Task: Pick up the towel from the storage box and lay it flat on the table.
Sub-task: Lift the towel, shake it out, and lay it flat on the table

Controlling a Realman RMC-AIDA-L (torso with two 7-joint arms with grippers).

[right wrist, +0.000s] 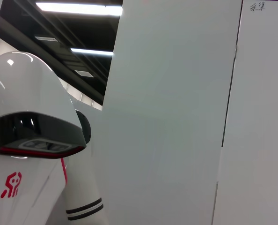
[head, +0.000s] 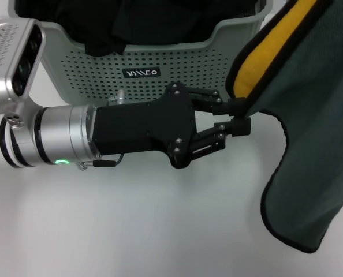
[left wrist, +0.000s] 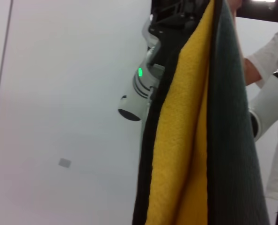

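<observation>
Reaching across in front of the storage box [head: 160, 57], the left gripper [head: 241, 116] has its 2 black fingers [head: 236, 126] pinched together on the black-stitched edge of the towel [head: 310, 144]. That cloth hangs in the air above the table [head: 131, 231], dark green face outward, with its yellow reverse showing along a fold near the top. Black fabric [head: 137, 23] lies inside the box. The right gripper is nearly closed.
</observation>
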